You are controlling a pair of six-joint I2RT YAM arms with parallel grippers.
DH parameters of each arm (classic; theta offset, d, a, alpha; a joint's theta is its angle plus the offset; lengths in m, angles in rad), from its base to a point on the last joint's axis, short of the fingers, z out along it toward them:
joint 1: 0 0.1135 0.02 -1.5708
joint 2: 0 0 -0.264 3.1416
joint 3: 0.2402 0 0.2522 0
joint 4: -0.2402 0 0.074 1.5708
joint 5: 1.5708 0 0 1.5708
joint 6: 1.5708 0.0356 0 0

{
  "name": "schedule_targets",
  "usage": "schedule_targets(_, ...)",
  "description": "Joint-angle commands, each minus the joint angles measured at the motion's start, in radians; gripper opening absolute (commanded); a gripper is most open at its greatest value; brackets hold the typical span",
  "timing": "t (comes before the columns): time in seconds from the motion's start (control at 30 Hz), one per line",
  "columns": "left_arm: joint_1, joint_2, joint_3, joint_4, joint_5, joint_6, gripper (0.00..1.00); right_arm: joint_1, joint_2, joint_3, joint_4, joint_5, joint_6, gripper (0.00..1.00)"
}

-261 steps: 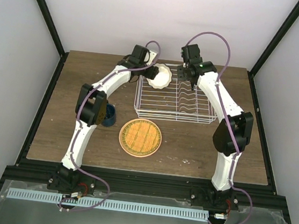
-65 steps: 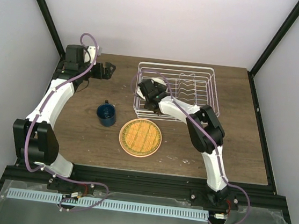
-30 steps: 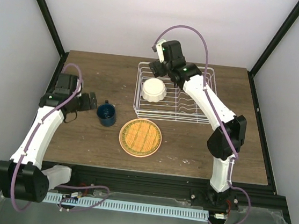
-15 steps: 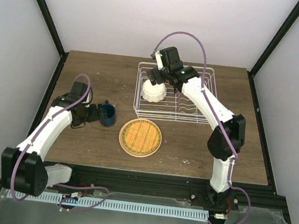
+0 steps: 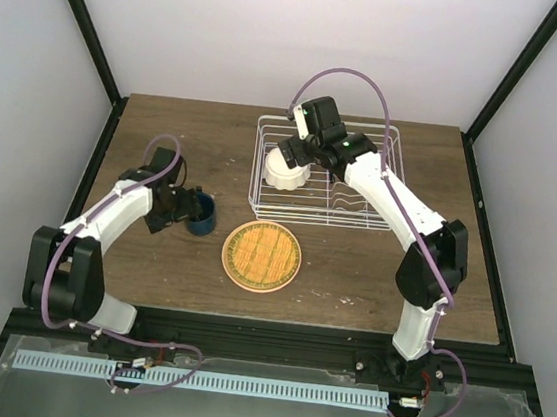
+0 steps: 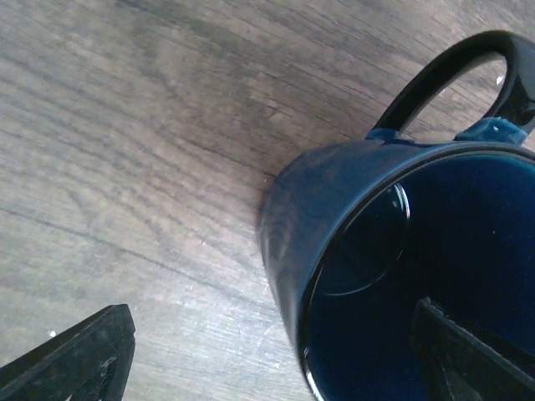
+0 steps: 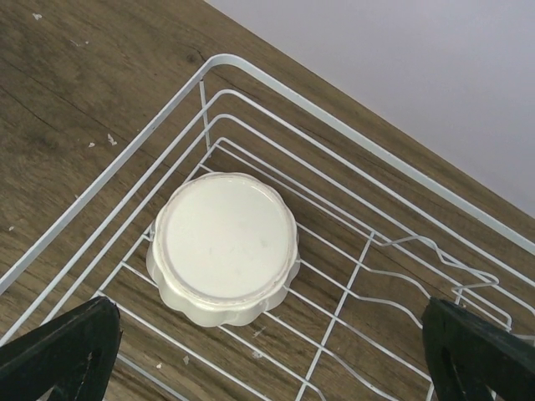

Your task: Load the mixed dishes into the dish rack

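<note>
L gripper (image 6: 272, 305) spread wide, nothing pinched. It's low at the mug (image 6: 376, 251). Wrist view: one finger (image 6: 75, 359) is outside the mug wall, over bare table (image 6: 125, 125). The other finger shows against the dark inside, so the jaws straddle the near wall. Can't tell if either finger touches the wall. Handle (image 6: 456, 79) is on the side away from the fingers. Top view: mug upright on the table, left-centre, w/ the L gripper right at its left side.

R gripper (image 7: 269, 309) also spread wide and empty. It hangs above the bowl (image 7: 224, 246), clear of it, no contact. Bowl is upside down, base up, on the rack (image 5: 354, 205) floor. It sits in the rack's left end, close to the corner wires, w/ the dividers (image 7: 410, 251) off to one side of it. From the top view the R arm partly covers the bowl, but most of it shows.

Rack sits at the far middle of the table. Orange plate (image 5: 261, 256) lies flat on the table on the near side of the rack, apart from it. It is right of the mug and not touching it. Neither gripper is near the plate.
</note>
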Motion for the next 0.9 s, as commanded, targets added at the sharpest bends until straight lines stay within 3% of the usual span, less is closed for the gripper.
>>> schedule_targets(0.0,-0.010,0.047,0.030,0.060,0.019,-0.044,0.85,0.005,-0.029,-0.006,0.034,0.004,-0.018,1.00)
schedule_targets(0.2,-0.015,0.074,0.003,0.086,0.049,-0.043,0.53,0.005,-0.025,-0.010,0.037,-0.001,-0.019,1.00)
schedule_targets(0.6,-0.016,0.123,-0.028,0.138,0.099,-0.024,0.43,0.005,-0.005,-0.001,0.032,0.015,-0.024,1.00)
schedule_targets(0.87,-0.017,0.108,-0.004,0.116,0.085,0.008,0.13,0.005,0.000,0.003,0.031,0.021,-0.025,1.00)
